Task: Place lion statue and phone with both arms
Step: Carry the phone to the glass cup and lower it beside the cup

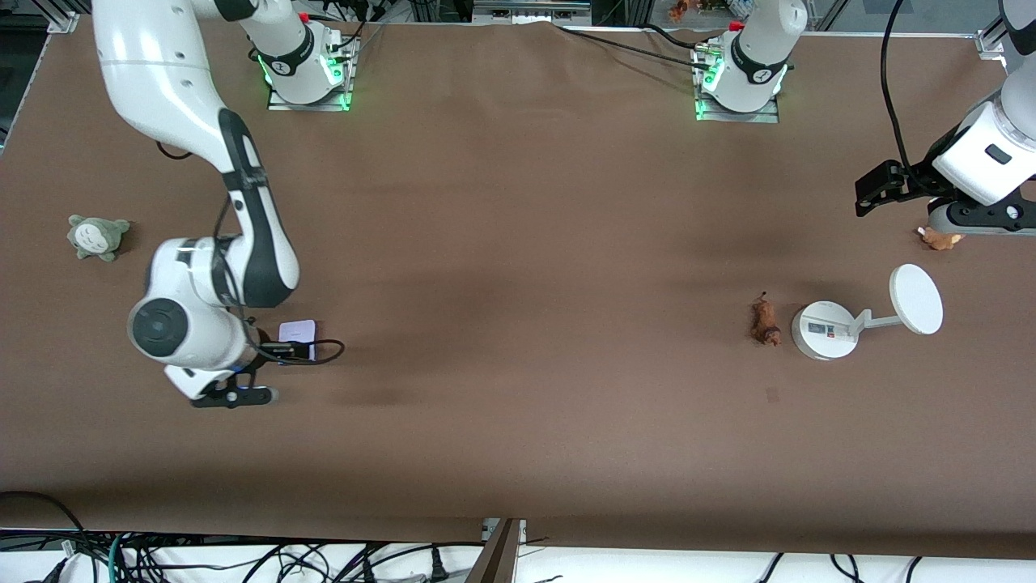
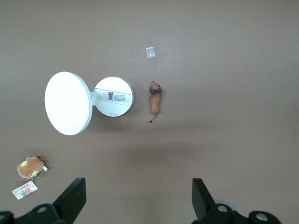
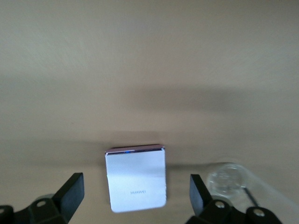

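Observation:
The lion statue (image 1: 764, 321), small and brown with a thin dark tail, lies on the brown table beside the base of a white stand (image 1: 824, 330). It also shows in the left wrist view (image 2: 155, 99). My left gripper (image 1: 979, 217) (image 2: 138, 200) is open and empty, high over the table's left-arm end, apart from the lion. The phone (image 1: 297, 332), a pale lavender slab, lies flat toward the right arm's end. In the right wrist view the phone (image 3: 136, 179) lies between my open right gripper's (image 3: 136, 198) fingers. The right gripper (image 1: 243, 395) hovers low over it and grips nothing.
The white stand's disc (image 1: 916, 299) (image 2: 67, 102) sticks out toward the left arm's end. A fluffy tan-orange plush (image 1: 939, 237) (image 2: 30, 167) with a tag lies under the left gripper. A grey-green plush (image 1: 97, 236) lies at the right arm's end. A small square mark (image 1: 772, 394) is nearer the camera than the lion.

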`<action>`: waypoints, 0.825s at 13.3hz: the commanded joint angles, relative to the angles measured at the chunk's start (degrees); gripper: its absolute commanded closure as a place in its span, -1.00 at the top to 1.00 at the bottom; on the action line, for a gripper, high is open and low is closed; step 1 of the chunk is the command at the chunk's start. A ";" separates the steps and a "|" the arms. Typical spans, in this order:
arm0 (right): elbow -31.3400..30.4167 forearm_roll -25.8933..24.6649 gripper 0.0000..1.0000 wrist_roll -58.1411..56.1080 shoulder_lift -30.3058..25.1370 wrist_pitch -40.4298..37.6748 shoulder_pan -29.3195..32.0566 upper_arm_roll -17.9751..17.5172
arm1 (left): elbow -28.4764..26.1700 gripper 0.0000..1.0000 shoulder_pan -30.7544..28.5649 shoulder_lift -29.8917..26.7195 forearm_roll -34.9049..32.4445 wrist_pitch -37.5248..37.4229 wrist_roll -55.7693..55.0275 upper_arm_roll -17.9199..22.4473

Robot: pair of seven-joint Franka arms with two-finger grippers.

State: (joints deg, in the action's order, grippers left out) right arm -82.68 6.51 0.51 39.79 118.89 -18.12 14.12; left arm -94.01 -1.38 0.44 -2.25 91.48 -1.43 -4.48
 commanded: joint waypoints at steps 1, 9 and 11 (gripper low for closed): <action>-0.99 -0.71 1.00 -0.86 -6.38 -1.91 0.01 0.56 | 0.15 1.00 -0.38 -0.79 0.14 -0.86 1.17 -0.36; 4.89 -0.53 1.00 -8.68 -14.48 -19.82 0.01 5.66 | 0.15 1.00 -0.38 -0.79 0.14 -0.86 1.17 -0.27; 4.20 -0.79 1.00 -7.99 -18.07 -21.24 0.27 5.13 | 0.15 1.00 -0.38 -0.79 0.14 -0.78 1.08 -0.27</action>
State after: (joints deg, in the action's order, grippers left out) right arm -78.55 6.40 -7.16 24.55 100.27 -18.02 19.84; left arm -94.00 -1.38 0.43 -2.25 91.48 -1.43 -4.49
